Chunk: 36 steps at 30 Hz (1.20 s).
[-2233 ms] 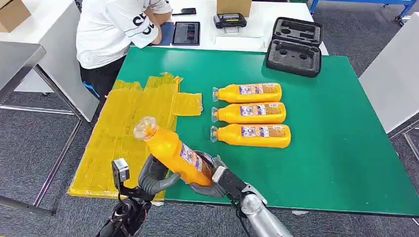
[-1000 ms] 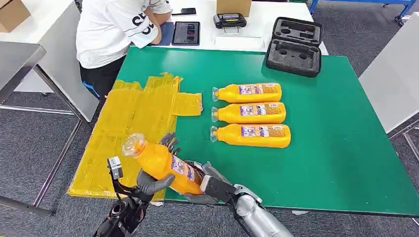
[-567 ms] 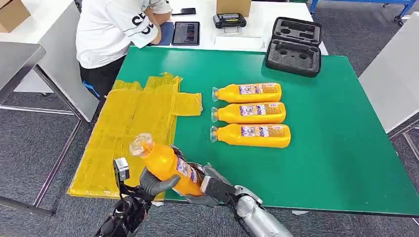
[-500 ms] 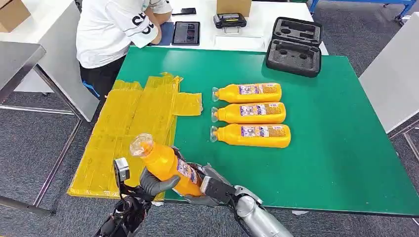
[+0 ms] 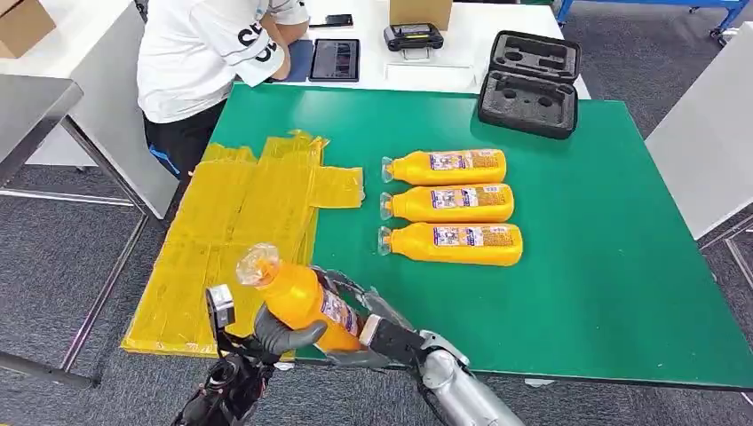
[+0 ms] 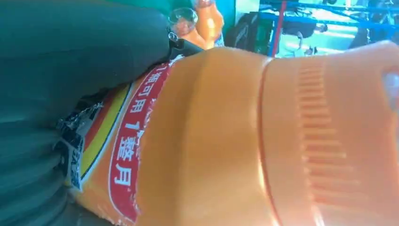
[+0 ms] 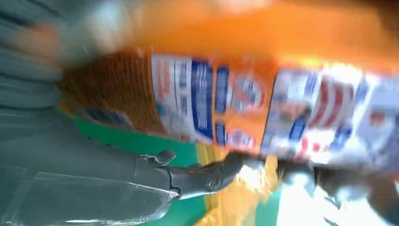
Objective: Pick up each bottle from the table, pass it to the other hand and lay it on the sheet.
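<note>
An orange bottle [image 5: 297,297] is held at the lower left of the head view, tilted, with its clear cap pointing up and to the left. It is raised over the near edge of the green worktop [image 5: 604,266], beside the lower right corner of the yellow sheet [image 5: 231,231]. The left hand [image 5: 282,330] is wrapped around the bottle's middle from below, its thick thumb curled across the front. The right hand [image 5: 355,324] is opening around the bottle's base end, with dark fingers reaching over the label. In the left wrist view the bottle's ribbed orange body [image 6: 263,141] and a red-edged label are seen close up against the grey hand [image 6: 70,70]. In the right wrist view the blue and white label on the bottle [image 7: 244,99] is blurred, and a dark finger [image 7: 207,176] is seen below it.

Three more orange bottles [image 5: 448,202] are laid side by side at the centre of the worktop, caps to the left. A black moulded case [image 5: 530,84] is placed at the worktop's upper right. A person in a white shirt [image 5: 200,53] is seen at the upper left.
</note>
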{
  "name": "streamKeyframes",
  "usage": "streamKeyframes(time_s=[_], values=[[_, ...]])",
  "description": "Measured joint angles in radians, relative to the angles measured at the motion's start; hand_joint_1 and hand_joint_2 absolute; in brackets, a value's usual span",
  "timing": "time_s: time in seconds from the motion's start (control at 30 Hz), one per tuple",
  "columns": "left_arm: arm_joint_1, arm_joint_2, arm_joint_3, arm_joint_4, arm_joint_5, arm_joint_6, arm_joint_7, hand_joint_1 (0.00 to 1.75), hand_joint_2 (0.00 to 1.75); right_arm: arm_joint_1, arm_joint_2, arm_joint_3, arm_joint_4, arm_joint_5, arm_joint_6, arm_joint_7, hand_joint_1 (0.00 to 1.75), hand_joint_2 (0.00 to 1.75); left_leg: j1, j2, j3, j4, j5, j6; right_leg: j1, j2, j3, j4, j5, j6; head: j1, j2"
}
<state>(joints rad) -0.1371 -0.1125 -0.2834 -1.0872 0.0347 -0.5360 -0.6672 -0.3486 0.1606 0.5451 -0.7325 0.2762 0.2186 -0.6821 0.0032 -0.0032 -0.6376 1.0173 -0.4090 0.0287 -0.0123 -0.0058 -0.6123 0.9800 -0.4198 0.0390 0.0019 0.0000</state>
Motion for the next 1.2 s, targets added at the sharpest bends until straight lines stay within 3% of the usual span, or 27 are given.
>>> streamKeyframes(time_s=[0.63,0.73,0.93,1.2], values=[[0.000,0.004,0.085,-0.124,0.056,0.039,0.040,1.75,1.75,0.038,-0.012,-0.055,-0.195,-0.079,0.013,-0.009,0.00,0.00,0.000,0.000,0.000,0.000,0.001,0.000,0.000,0.000,0.000,0.000,0.000,0.000,0.000,0.000],[-0.007,0.005,0.109,-0.143,0.026,0.116,0.033,1.75,1.75,0.044,-0.015,-0.055,-0.211,-0.094,0.034,-0.012,0.00,0.00,0.000,0.000,0.000,0.000,0.001,0.000,0.000,0.000,0.000,0.000,0.000,0.000,0.000,0.000],[-0.052,0.036,0.210,-0.213,-0.184,0.411,0.037,1.75,1.75,0.090,-0.034,-0.075,-0.303,-0.121,0.046,0.013,0.00,0.00,0.001,0.000,0.000,0.000,0.001,0.000,0.001,0.000,0.000,0.000,0.000,0.000,0.000,0.000],[-0.066,0.088,0.269,-0.307,-0.485,0.593,0.096,1.75,1.75,0.163,-0.058,-0.146,-0.419,-0.138,0.028,0.027,0.00,0.00,0.001,0.000,0.000,0.000,0.001,0.000,0.001,0.000,0.000,0.000,0.000,0.000,0.000,0.000]])
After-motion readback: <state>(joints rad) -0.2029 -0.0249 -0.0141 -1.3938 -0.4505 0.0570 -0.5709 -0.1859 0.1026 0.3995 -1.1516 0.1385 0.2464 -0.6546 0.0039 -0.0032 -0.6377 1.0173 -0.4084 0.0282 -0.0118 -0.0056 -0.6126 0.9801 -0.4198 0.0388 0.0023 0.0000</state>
